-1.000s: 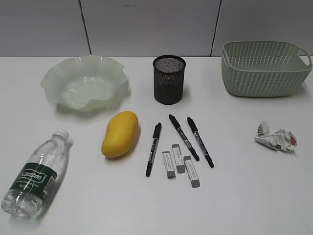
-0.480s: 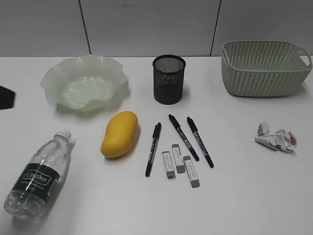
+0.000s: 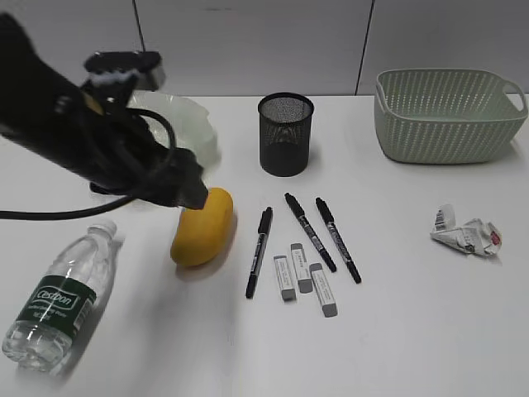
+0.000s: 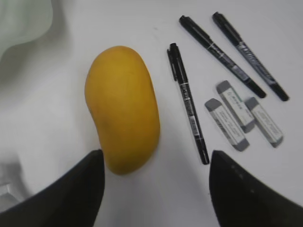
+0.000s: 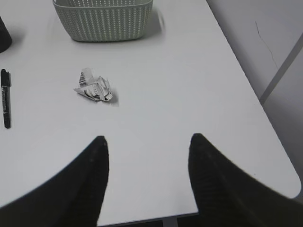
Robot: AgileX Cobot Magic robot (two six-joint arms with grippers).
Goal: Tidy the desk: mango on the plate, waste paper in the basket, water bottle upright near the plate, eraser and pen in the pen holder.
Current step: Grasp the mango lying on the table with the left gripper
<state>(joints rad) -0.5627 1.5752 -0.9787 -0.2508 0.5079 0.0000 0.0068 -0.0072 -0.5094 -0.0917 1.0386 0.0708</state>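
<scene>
left gripper (image 4: 154,182): spread wide, nothing between its fingers, hovering over the near end of the mango; its black arm (image 3: 74,141) reached in from the left across the plate.
mango (image 4: 124,108): lay on the desk (image 3: 413,331) directly ahead of the left gripper, long axis running away from it, near end just inside the left finger (image 4: 71,196); in the exterior view it leaned slightly right toward the far side.
plate (image 3: 186,124): beyond the mango, far-left of the left gripper, mostly hidden by the arm.
pens (image 4: 187,100): three black markers right of the mango, roughly parallel to it, the nearest one close beside the fruit.
erasers (image 4: 226,124): three grey-white blocks side by side, right of the nearest pen, ahead of the right finger (image 4: 251,194).
water bottle (image 3: 62,298): lay on its side, cap toward the far side, outside the left gripper's left finger.
pen holder (image 3: 286,133): upright, beyond the pens.
right gripper (image 5: 147,182): fingers parted and holding nothing, above bare desk.
waste paper (image 5: 93,87): ahead and left of the right gripper, open tabletop all round it.
basket (image 5: 104,19): farther ahead, by the far edge.
desk edge (image 5: 246,90): ran close along the right gripper's right side.
</scene>
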